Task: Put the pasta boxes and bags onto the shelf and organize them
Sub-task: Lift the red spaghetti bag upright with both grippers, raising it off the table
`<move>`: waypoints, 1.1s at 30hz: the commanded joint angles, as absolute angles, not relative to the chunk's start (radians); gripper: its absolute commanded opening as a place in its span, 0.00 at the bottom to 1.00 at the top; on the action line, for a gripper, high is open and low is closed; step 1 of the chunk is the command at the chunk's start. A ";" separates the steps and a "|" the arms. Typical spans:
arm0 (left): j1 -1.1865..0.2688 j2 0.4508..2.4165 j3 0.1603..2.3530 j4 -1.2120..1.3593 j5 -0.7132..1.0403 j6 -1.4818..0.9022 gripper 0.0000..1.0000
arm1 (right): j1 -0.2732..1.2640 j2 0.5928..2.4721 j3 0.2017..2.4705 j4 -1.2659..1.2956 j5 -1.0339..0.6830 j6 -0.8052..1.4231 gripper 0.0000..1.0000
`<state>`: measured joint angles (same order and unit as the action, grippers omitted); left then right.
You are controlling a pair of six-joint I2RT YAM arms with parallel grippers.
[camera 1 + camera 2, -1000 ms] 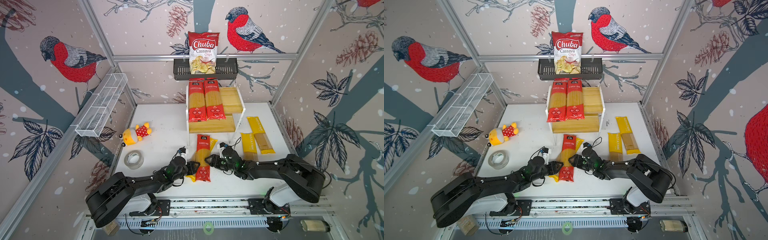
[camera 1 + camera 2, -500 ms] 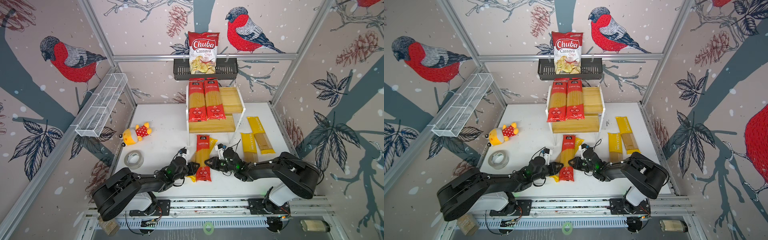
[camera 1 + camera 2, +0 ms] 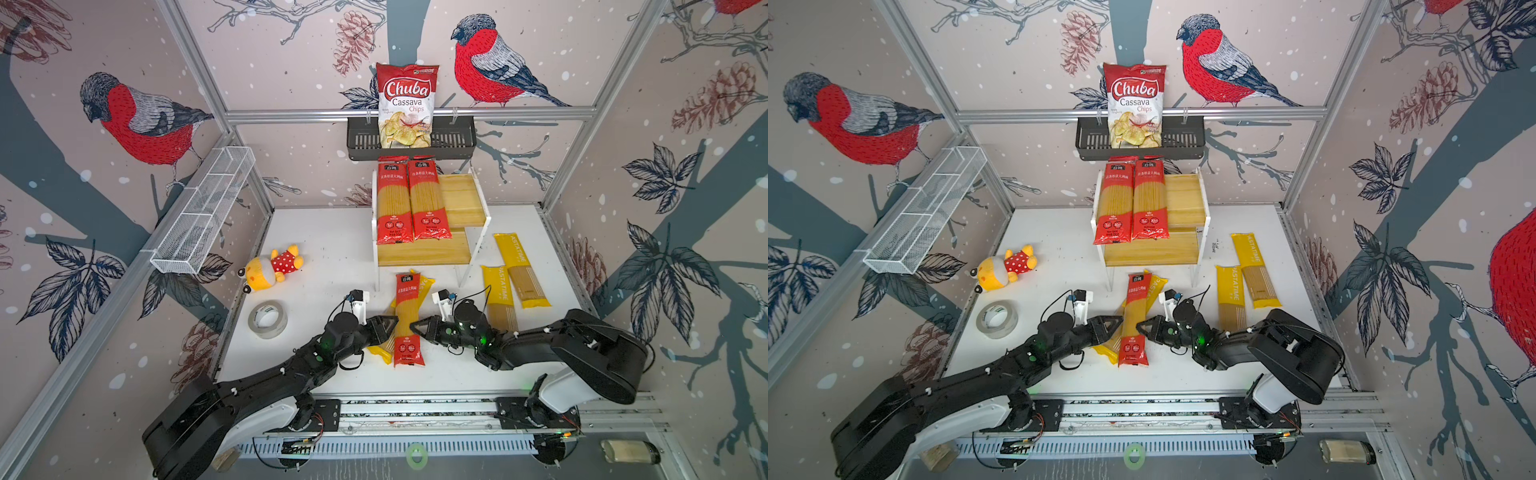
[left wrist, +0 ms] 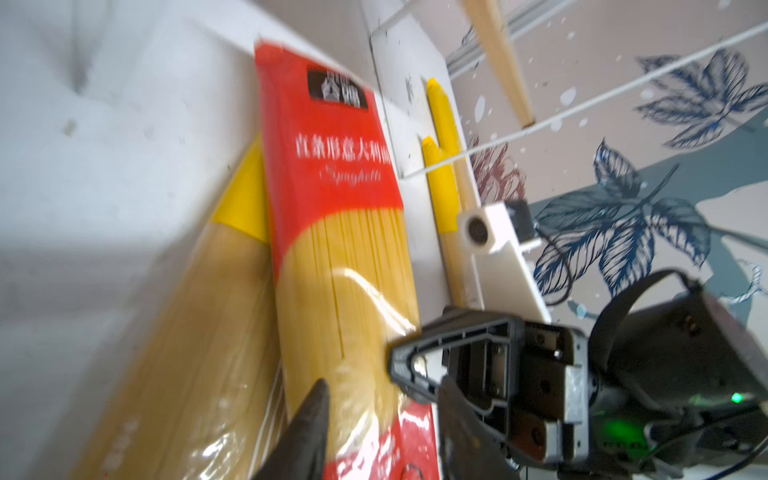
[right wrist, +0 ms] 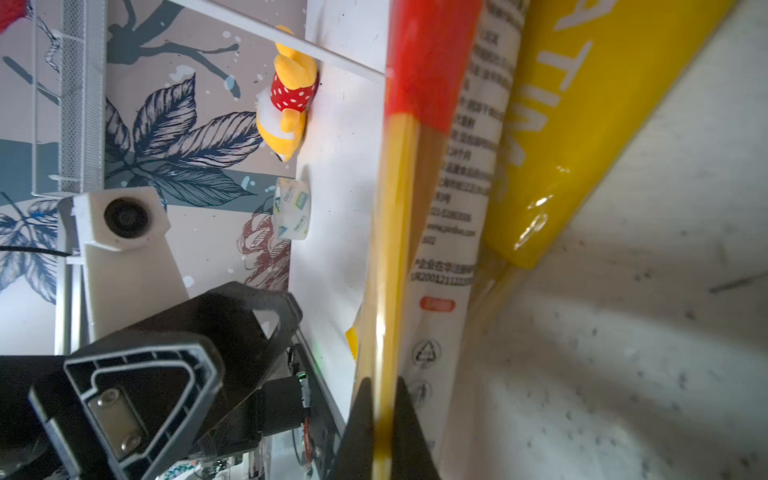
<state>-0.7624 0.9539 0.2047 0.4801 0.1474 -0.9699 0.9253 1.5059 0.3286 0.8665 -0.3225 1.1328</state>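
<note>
A red pasta pack [image 3: 408,318] lies near the table's front on a yellow pack [image 3: 384,347]. My right gripper [image 5: 384,436] is shut on its right edge, and the red pack [image 5: 399,249] shows edge-on there. My left gripper [image 4: 382,428] is open at the left edge, with the red pack [image 4: 340,249] between its spread fingers. Two red packs [image 3: 409,203] lean side by side on the shelf [image 3: 424,251]. Two more yellow packs [image 3: 511,282] lie on the table to the shelf's right. In both top views the grippers [image 3: 1129,324] face each other across the pack.
A Chuba chips bag [image 3: 406,106] stands in the black basket [image 3: 453,141] on the back wall. A white wire basket [image 3: 203,216] hangs on the left wall. A plush toy [image 3: 272,268] and a tape roll [image 3: 268,319] lie at the left.
My right gripper has shut on the red pack's right edge. My left gripper closed at the left edge and has opened again. Both arms stay at the pack.
</note>
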 commanded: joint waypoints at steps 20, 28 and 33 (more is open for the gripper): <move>-0.498 0.536 0.156 0.217 0.309 -1.070 0.84 | 1.122 1.404 0.526 0.791 -0.416 1.035 0.00; -0.445 0.420 0.113 0.257 0.342 -1.134 0.84 | 1.141 1.423 0.669 0.752 -0.453 0.951 0.00; -0.437 0.362 0.120 0.362 0.362 -1.158 0.81 | 1.140 1.420 0.729 0.762 -0.484 0.933 0.00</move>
